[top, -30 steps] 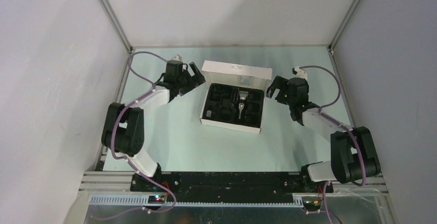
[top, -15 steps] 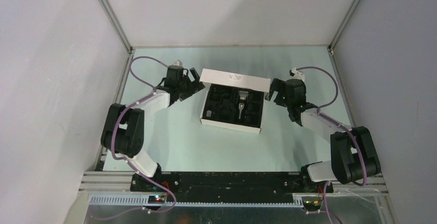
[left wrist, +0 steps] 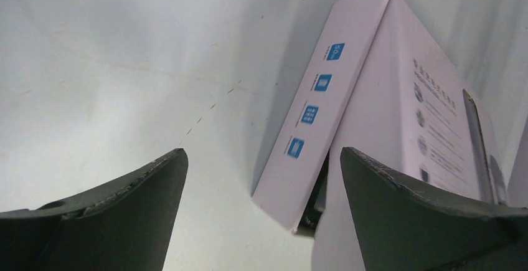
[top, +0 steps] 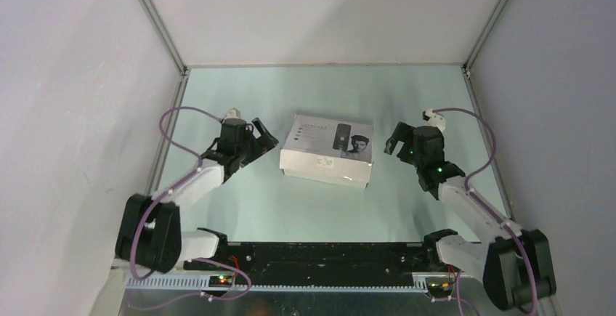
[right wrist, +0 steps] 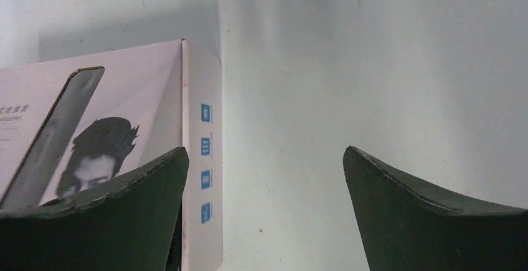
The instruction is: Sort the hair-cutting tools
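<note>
flanking the white box [top: 328,149] from both sides, the two arms are reaching low over the table [top: 247,200]. the left gripper [top: 263,136] is sitting at about nine o'clock of the box and the right gripper [top: 396,142] at about three o'clock, each near a short end wall but apart from it. both are standing with jaws spread wide and holding nothing. in the left wrist view a corner of the box [left wrist: 386,115] is showing between the dark fingers [left wrist: 124,209], and in the right wrist view the printed lid [right wrist: 93,115] is lying off toward nine o'clock with bare table ahead

the hair-cutting tools are not showing anywhere. the lid is lying shut over the box, so they are presumably sitting inside, out of sight; only a dark slit [left wrist: 314,205] under the lid's edge is hinting at something within

the mirrored stance is probably coming from one shared job: both grippers are drawing back after closing the lid together, since light card would likely be sliding on the smooth surface if pushed from one side only. whether the sorting is finished or not yet begun, these views are not settling
</note>
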